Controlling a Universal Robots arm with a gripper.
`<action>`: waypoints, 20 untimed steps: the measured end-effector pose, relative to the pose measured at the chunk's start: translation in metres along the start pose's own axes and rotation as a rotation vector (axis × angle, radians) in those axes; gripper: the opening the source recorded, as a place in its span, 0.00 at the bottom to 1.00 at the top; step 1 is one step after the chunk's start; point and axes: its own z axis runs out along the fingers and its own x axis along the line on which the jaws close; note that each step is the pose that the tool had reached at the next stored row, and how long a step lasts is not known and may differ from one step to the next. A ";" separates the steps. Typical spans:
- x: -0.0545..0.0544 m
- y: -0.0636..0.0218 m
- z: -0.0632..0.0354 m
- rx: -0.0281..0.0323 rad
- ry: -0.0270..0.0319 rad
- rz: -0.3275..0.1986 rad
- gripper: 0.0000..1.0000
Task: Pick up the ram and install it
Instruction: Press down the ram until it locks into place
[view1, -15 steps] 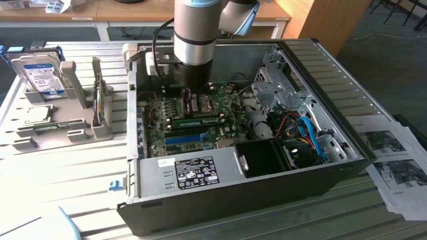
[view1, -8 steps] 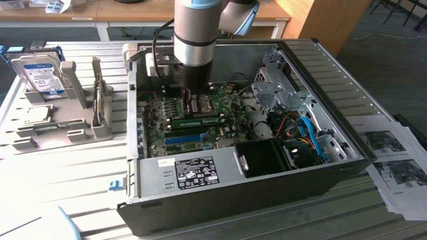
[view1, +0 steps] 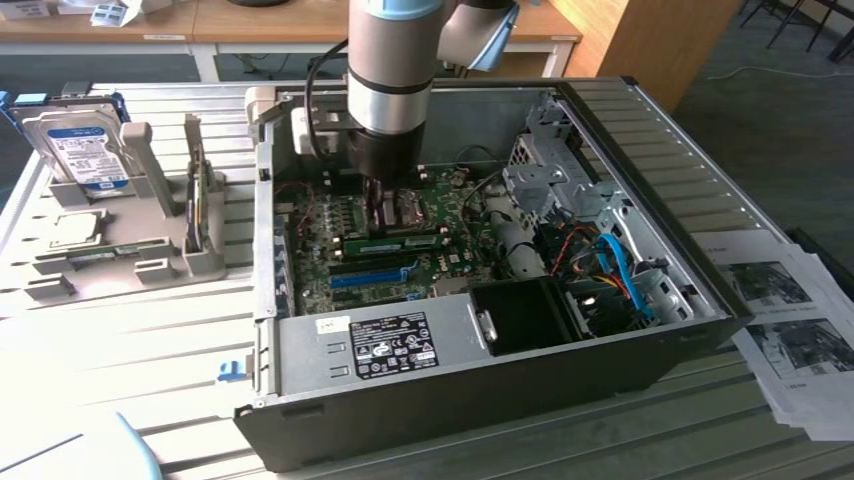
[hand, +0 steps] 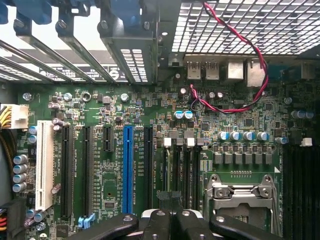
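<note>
While our arm reaches into the open computer case (view1: 627, 130), walls hem it closely. Gripper (hand: 172, 212): fingers nearly closed over the motherboard (hand: 100, 105), grasp not discernible. Ram (view1: 395, 243): seated mid-board in the exterior view. Wrist view adds the blue slot (hand: 128, 167) and red-black cable (hand: 252, 50).

The computer case (view1: 694, 200) is dull grey sheet metal, its back wall punched with a fine grid of holes. Inside it the motherboard (hand: 240, 125) is matt green board dotted with shiny metal capacitor tops, and the long blue slot (hand: 128, 170) on it is glossy plastic. Beside the case, the hard drive (view1: 78, 140) has a bright metal shell and a paper label. The hand (hand: 170, 222) is matt black.
</note>
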 end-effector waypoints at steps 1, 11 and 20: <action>0.000 0.0000 0.0003 -0.0001 0.0001 0.000 0.09; 0.000 0.0000 0.0015 -0.0001 0.0001 0.000 0.09; 0.000 -0.0001 0.0032 0.0000 -0.0001 0.000 0.09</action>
